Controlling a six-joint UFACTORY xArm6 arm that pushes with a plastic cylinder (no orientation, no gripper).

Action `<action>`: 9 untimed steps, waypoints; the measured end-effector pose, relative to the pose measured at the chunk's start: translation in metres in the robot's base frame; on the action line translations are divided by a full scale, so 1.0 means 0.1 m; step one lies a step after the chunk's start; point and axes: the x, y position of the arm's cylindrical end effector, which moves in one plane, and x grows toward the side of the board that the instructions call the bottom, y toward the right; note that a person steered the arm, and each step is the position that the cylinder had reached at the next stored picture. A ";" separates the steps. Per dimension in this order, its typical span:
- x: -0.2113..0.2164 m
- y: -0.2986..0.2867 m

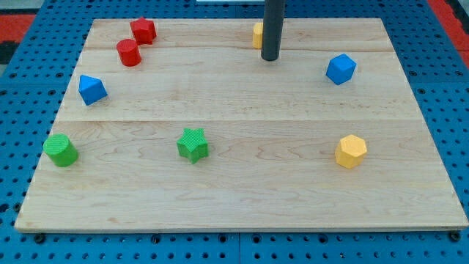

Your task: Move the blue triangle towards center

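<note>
camera view: blue triangle point(92, 89) looks light, rigid, likely slides easily on bench point(242, 183); push its left face; my tip point(270, 58) far off, touching nothing.

The pale wooden tabletop point(242, 183) carries two red blocks point(143, 31) point(129, 53), two blue blocks point(92, 89) point(341, 69), a green cylinder point(60, 150), a green star point(193, 144), a yellow hexagon point(351, 151) and a half-hidden yellow block point(258, 34).

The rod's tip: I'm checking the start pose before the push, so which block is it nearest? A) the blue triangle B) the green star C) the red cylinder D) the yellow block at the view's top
D: my tip stands just right of the yellow block at the view's top, which the rod partly hides, far from the blue triangle at the view's left.
</note>
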 end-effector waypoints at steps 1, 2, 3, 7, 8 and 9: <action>0.48 -0.10; 0.90 0.03; 0.91 0.59; 1.57 -1.74; 1.57 -3.04; 1.25 -3.41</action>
